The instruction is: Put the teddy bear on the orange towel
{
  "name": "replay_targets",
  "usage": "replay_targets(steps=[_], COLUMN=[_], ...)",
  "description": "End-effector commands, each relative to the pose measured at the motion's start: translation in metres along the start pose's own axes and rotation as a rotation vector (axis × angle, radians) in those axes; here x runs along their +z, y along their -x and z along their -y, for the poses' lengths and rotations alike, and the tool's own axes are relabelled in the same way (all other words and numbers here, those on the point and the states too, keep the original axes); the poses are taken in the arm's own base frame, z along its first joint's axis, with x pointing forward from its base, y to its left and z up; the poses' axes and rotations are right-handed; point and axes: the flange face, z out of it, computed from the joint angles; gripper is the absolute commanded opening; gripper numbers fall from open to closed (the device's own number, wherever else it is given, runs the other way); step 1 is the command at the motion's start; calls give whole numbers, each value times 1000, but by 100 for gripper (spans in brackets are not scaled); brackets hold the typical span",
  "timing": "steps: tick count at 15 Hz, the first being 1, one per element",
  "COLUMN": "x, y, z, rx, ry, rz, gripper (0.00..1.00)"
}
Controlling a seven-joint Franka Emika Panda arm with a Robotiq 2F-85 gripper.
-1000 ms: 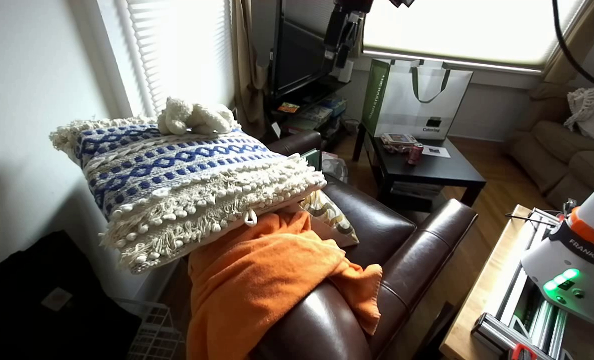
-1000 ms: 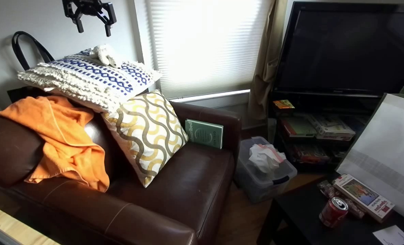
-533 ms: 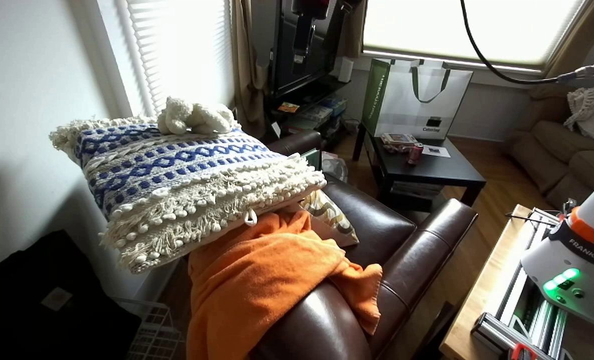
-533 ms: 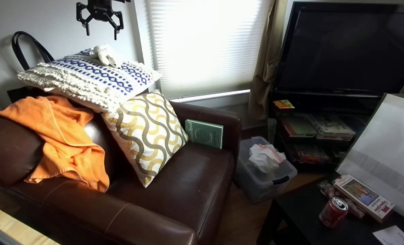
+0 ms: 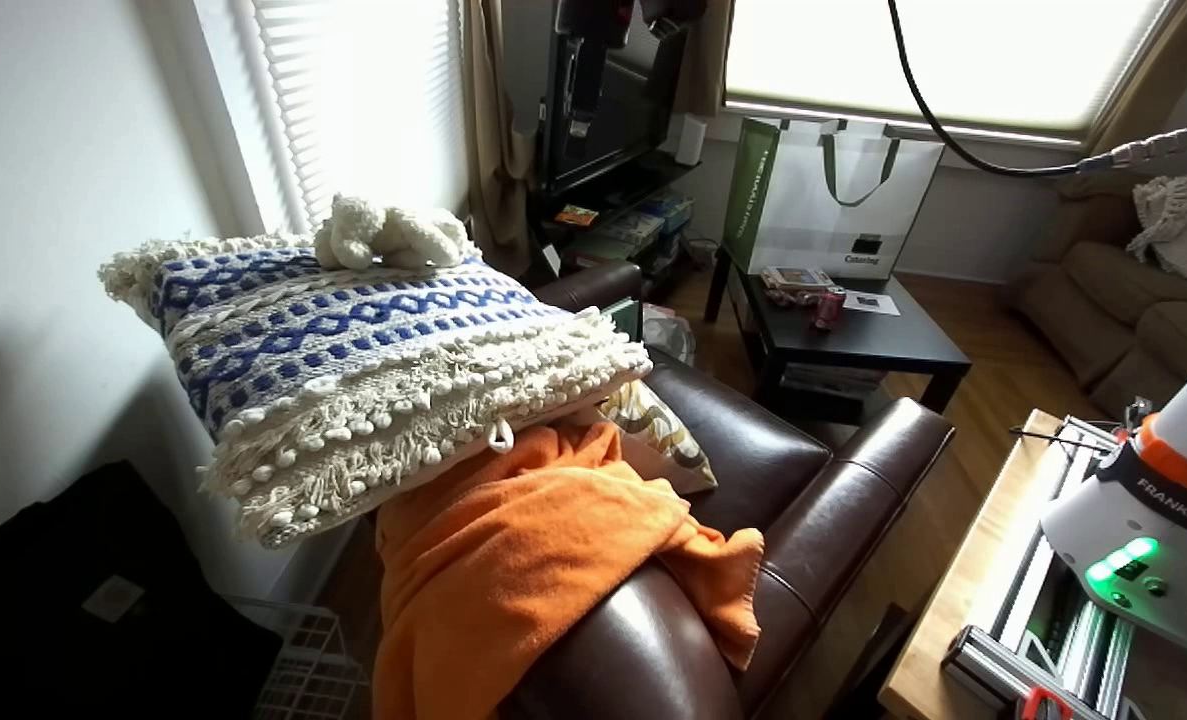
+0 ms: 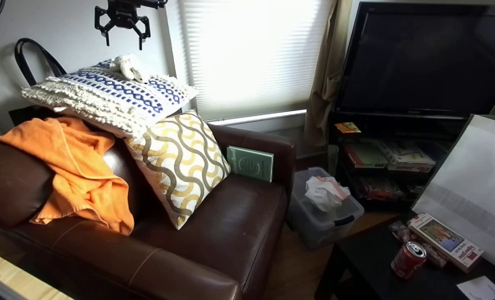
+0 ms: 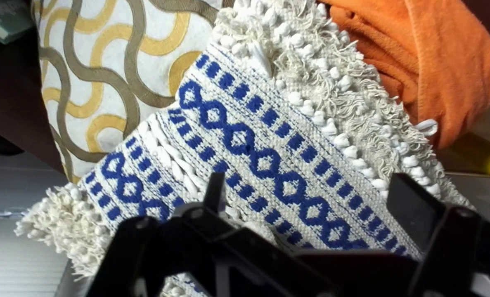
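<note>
as grpr (image 6: pixel 124 45) hovers, 1 bear (image 6: pixel 127 67); 1 twl (image 5: pixel 538 550)

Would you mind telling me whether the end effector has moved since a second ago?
Yes; in an exterior view, the end effector has shifted right in the picture, nearer the window blind.

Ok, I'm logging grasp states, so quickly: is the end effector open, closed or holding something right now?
End effector: open, holding nothing; the teddy bear lies on the blue-and-white pillow.

Black table (image 5: pixel 888 338): red can (image 6: pixel 408 262), paper (image 6: pixel 486 289), white-green bag (image 5: pixel 833 205).
</note>
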Motion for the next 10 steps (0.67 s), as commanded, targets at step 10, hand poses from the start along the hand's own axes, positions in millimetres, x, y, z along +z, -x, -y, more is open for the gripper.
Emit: replay_targets(steps=[10], x=[82], y=[-94], z=[-37], rx=[-405], ry=[153], rz=[-123], gripper=[100])
